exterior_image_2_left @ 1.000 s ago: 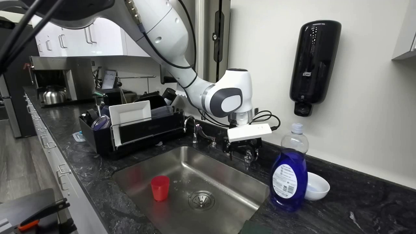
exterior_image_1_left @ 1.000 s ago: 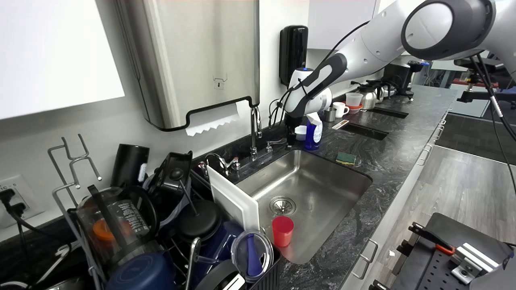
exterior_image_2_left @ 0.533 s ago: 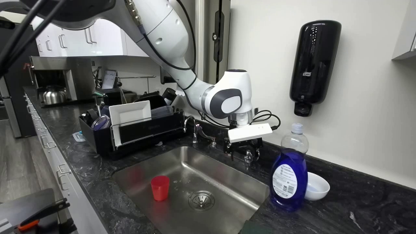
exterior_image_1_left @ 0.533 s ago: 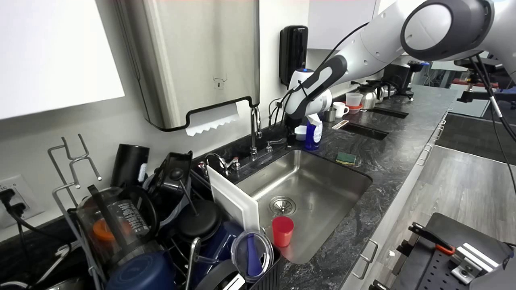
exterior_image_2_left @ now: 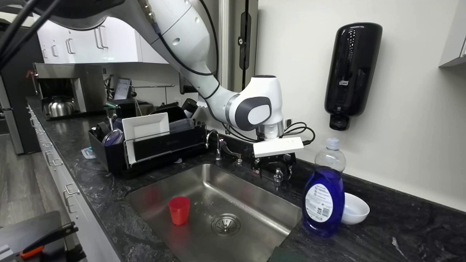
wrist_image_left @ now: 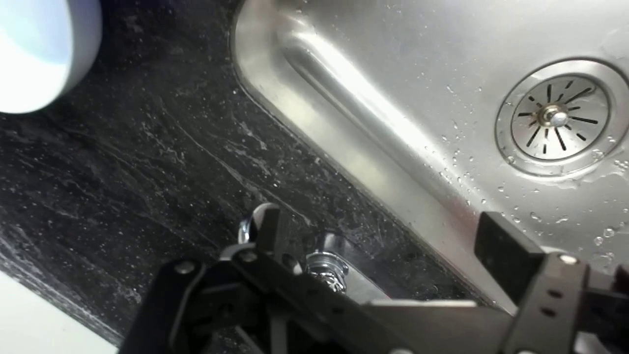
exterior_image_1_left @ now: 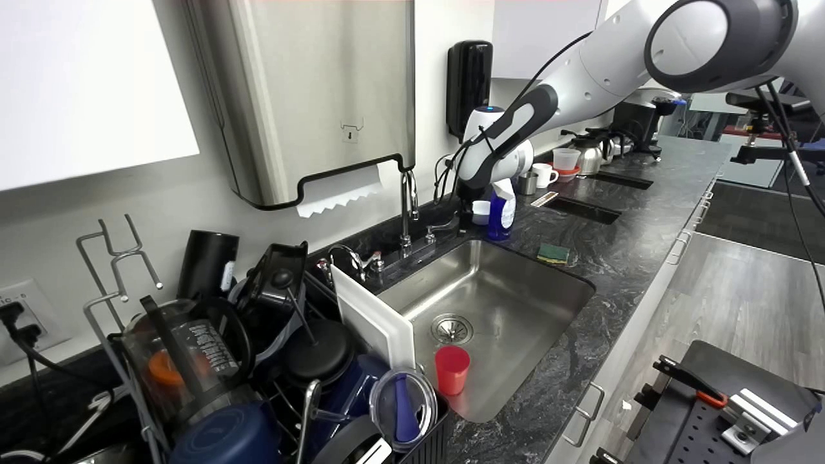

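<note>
My gripper (wrist_image_left: 383, 233) stands open, its two black fingers (wrist_image_left: 508, 255) wide apart with nothing held between them. Between and below them in the wrist view shows a chrome tap fitting (wrist_image_left: 328, 270) on the counter behind the sink. In an exterior view the gripper (exterior_image_2_left: 272, 167) hovers by that chrome tap (exterior_image_2_left: 278, 176), at the sink's back edge; whether they touch I cannot tell. A white bowl (exterior_image_2_left: 355, 209) sits beside a blue soap bottle (exterior_image_2_left: 324, 203). Inside the steel sink (exterior_image_2_left: 251, 196) a red cup (exterior_image_2_left: 179, 211) stands upright.
A full dish rack (exterior_image_2_left: 167, 143) with a white plate (exterior_image_2_left: 147, 127) flanks the sink. Behind stand a tall spout (exterior_image_1_left: 405, 212) and a curved faucet (exterior_image_2_left: 214, 140). A soap dispenser (exterior_image_2_left: 353, 72) hangs on the wall. A green sponge (exterior_image_1_left: 553, 253) lies on the counter.
The wrist and gripper have shifted very slightly upward over the last half second. Cup, bottle and bowl stay where they were.
</note>
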You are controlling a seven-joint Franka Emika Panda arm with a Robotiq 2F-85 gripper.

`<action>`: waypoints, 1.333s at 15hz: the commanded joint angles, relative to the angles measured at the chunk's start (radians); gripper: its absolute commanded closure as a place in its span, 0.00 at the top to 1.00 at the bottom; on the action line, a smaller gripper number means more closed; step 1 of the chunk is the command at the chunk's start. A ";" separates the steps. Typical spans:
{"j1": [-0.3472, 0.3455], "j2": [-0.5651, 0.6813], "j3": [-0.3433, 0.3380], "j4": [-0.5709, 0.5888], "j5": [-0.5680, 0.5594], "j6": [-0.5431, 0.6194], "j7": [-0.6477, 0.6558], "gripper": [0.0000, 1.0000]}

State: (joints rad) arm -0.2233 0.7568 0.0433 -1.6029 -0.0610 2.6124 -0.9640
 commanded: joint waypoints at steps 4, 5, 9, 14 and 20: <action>0.033 -0.152 -0.038 -0.173 -0.058 0.009 0.139 1.00; 0.039 -0.174 -0.041 -0.197 -0.066 0.010 0.160 1.00; 0.062 -0.241 -0.057 -0.274 -0.076 -0.032 0.293 1.00; 0.084 -0.326 -0.076 -0.383 -0.122 -0.033 0.430 1.00; 0.106 -0.433 -0.093 -0.499 -0.196 -0.035 0.550 1.00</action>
State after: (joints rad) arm -0.1424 0.3917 -0.0240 -2.0311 -0.2144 2.5849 -0.4666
